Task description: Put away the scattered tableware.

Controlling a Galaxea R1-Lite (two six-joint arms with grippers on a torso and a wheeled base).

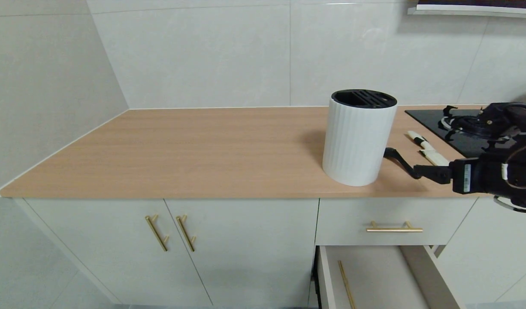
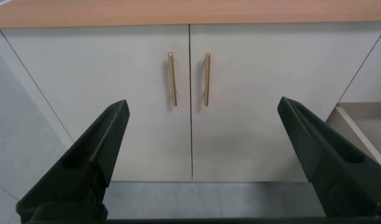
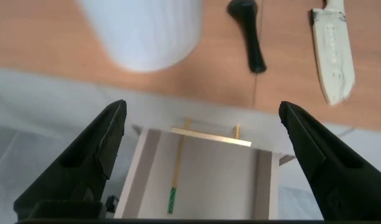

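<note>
Jaws spread wide and empty, the right gripper [image 3: 202,112] hung over the front edge of the counter [image 1: 203,146] above the open drawer [image 1: 374,274], while the left gripper [image 2: 202,106], equally open, faced the cupboard doors [image 2: 252,124]. Beside the white ribbed holder [image 1: 359,141] lay a cream-coloured knife [image 1: 430,152] and a black-handled utensil [image 1: 401,163], both likely light, stiff and smooth (any sharp end best avoided), so a pinch across the handle looked safest. Both lay flat just beyond the right jaws, the black handle nearer their middle, neither touched.
</note>
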